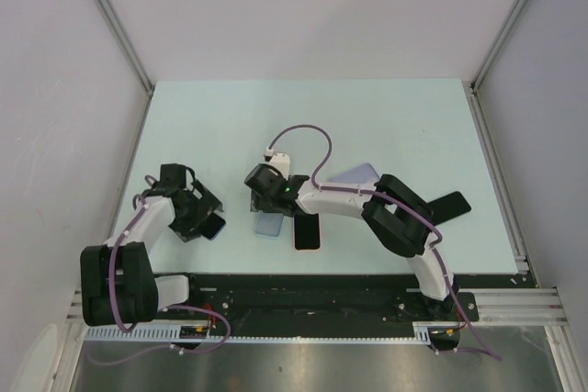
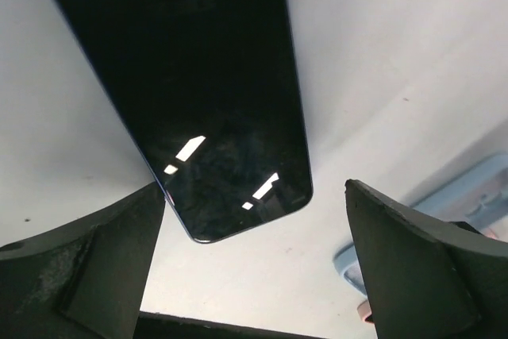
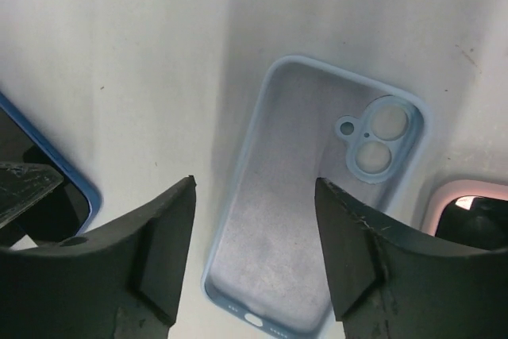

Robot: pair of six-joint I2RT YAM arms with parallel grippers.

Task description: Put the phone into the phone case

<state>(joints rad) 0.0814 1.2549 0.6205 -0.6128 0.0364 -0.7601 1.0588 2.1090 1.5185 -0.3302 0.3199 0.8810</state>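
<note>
Pale green table [image 1: 386, 117]; left gripper [image 1: 200, 216] low over a dark phone [image 1: 216, 226] near the left edge, only the phone's near corner showing; right gripper [image 1: 266, 201] above a light-blue case [image 1: 267, 226] at centre, the case's far end hidden; jaw spread of either unreadable from here; pink-rimmed phone [image 1: 307, 232] lies flat just right of the light-blue case; lilac case [image 1: 356, 173] behind the right arm [image 1: 390, 213]; black slab [image 1: 452, 206] further right; purple cable [image 1: 308, 140] loops over the right gripper.

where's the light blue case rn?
Top view: the light blue case lies flat on the table, left of centre, directly under the right end effector and just left of the pink-edged phone. Right wrist view shows it open side up.
</note>
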